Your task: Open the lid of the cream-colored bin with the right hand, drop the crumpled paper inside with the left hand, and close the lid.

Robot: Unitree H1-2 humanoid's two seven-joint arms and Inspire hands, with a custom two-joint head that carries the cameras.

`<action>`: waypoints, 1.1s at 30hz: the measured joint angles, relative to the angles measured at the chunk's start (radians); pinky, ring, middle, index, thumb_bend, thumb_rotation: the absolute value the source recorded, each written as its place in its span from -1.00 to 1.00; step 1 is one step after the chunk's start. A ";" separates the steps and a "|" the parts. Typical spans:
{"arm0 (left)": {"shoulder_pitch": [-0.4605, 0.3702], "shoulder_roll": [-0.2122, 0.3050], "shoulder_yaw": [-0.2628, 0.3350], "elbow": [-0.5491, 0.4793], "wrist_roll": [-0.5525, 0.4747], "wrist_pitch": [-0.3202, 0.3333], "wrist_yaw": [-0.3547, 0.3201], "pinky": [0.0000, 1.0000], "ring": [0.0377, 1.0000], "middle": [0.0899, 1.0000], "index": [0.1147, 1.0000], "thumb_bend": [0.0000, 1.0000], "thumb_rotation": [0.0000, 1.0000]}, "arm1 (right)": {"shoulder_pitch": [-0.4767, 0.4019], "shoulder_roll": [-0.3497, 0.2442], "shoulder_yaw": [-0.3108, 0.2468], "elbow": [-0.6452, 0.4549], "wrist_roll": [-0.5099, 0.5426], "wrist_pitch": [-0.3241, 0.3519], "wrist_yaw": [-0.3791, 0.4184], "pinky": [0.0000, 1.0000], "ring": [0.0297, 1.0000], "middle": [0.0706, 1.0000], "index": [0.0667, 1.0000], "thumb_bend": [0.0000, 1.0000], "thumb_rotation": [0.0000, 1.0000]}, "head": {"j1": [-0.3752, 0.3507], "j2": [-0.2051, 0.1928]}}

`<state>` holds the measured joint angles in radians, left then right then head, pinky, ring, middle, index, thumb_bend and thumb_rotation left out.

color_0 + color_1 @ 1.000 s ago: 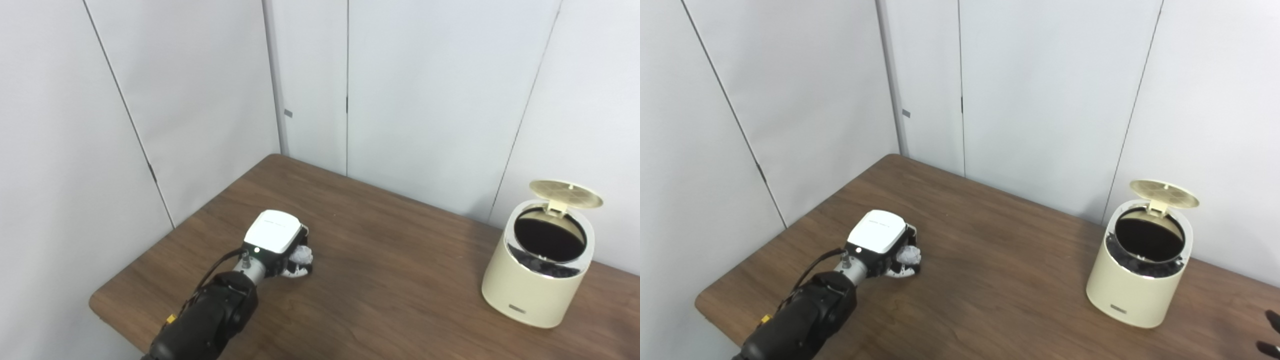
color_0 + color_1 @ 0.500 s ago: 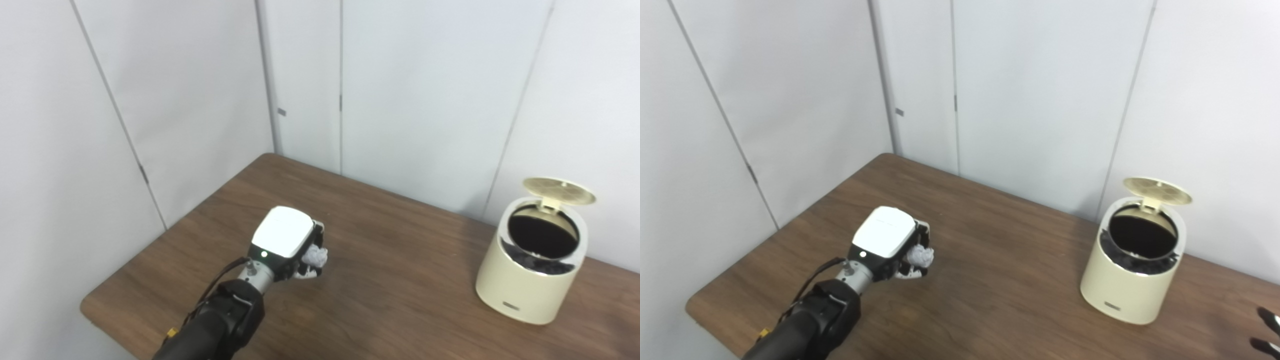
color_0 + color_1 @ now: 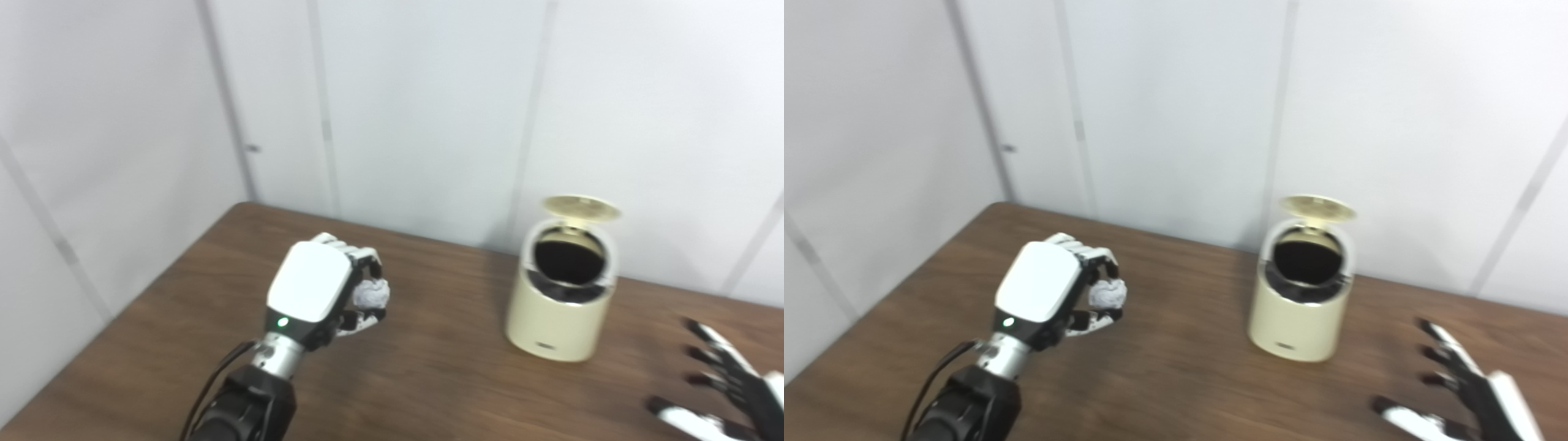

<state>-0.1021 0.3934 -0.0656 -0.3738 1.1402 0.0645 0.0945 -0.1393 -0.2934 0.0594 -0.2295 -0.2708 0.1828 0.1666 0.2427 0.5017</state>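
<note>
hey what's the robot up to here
The left hand is shut on a crumpled paper ball, held above the wooden table. The cream bin stands to its right with its lid already up. The right hand waits open near the table's front right.

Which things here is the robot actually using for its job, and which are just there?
For the job:
- crumpled white paper ball, held in the left hand
- round cream-colored bin with its flip lid standing open
- right hand, open, holding nothing

Just there:
- brown wooden table
- white wall panels
</note>
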 measured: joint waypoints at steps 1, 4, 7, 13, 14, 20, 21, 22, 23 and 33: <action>-0.011 -0.004 -0.002 0.005 0.000 -0.007 0.016 0.40 0.01 -0.23 -0.06 0.04 -1.00 | 0.000 0.002 0.003 0.000 -0.005 0.000 -0.001 0.45 0.70 0.87 0.81 0.41 -0.32 | -0.025 -0.003; -0.045 -0.025 -0.004 0.034 -0.002 -0.019 0.036 0.40 0.02 -0.23 -0.06 0.04 -1.00 | -0.001 0.002 0.013 0.000 -0.039 -0.001 -0.010 0.43 0.70 0.85 0.80 0.47 -0.34 | -0.074 -0.009; -0.073 -0.051 -0.015 0.055 -0.004 -0.033 0.055 0.38 0.04 -0.23 -0.07 0.04 -1.00 | -0.001 0.001 0.026 0.000 -0.075 -0.003 -0.016 0.44 0.69 0.84 0.78 0.48 -0.39 | -0.135 -0.018; -0.144 -0.100 -0.034 0.105 -0.020 -0.047 0.062 0.33 0.02 -0.23 -0.07 0.04 -1.00 | -0.001 0.008 0.046 0.001 -0.119 -0.003 -0.025 0.36 0.64 0.83 0.77 0.48 -0.38 | -0.200 -0.032; -0.160 -0.104 -0.038 0.115 -0.023 -0.049 0.064 0.31 0.02 -0.23 -0.07 0.04 -1.00 | -0.001 0.011 0.050 0.001 -0.126 -0.003 -0.027 0.35 0.63 0.83 0.77 0.49 -0.37 | -0.209 -0.037; -0.232 -0.120 -0.057 0.166 -0.042 -0.065 0.090 0.31 0.02 -0.24 -0.07 0.04 -1.00 | -0.002 0.038 0.072 0.002 -0.156 -0.004 -0.031 0.30 0.61 0.83 0.75 0.49 -0.34 | -0.244 -0.048; -0.237 -0.122 -0.061 0.171 -0.044 -0.068 0.094 0.31 0.02 -0.23 -0.07 0.04 -1.00 | -0.002 0.040 0.073 0.003 -0.158 -0.004 -0.033 0.30 0.61 0.82 0.75 0.50 -0.34 | -0.246 -0.051; -0.243 -0.123 -0.066 0.176 -0.044 -0.069 0.096 0.30 0.02 -0.23 -0.08 0.04 -1.00 | -0.002 0.041 0.073 0.005 -0.164 -0.005 -0.036 0.32 0.61 0.81 0.74 0.51 -0.33 | -0.253 -0.054; -0.247 -0.126 -0.071 0.184 -0.044 -0.070 0.097 0.30 0.02 -0.22 -0.08 0.04 -1.00 | -0.002 0.043 0.073 0.007 -0.170 -0.006 -0.040 0.33 0.61 0.80 0.74 0.51 -0.32 | -0.255 -0.055; -0.333 -0.173 -0.115 0.279 -0.039 -0.073 0.146 0.24 0.02 -0.21 -0.09 0.04 -1.00 | -0.002 0.053 0.090 0.030 -0.208 -0.031 -0.056 0.34 0.62 0.82 0.75 0.47 -0.31 | -0.284 -0.074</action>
<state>-0.4350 0.2204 -0.1808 -0.0952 1.1010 -0.0082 0.2405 -0.1409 -0.2406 0.1494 -0.1990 -0.4791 0.1522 0.1105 -0.0414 0.4280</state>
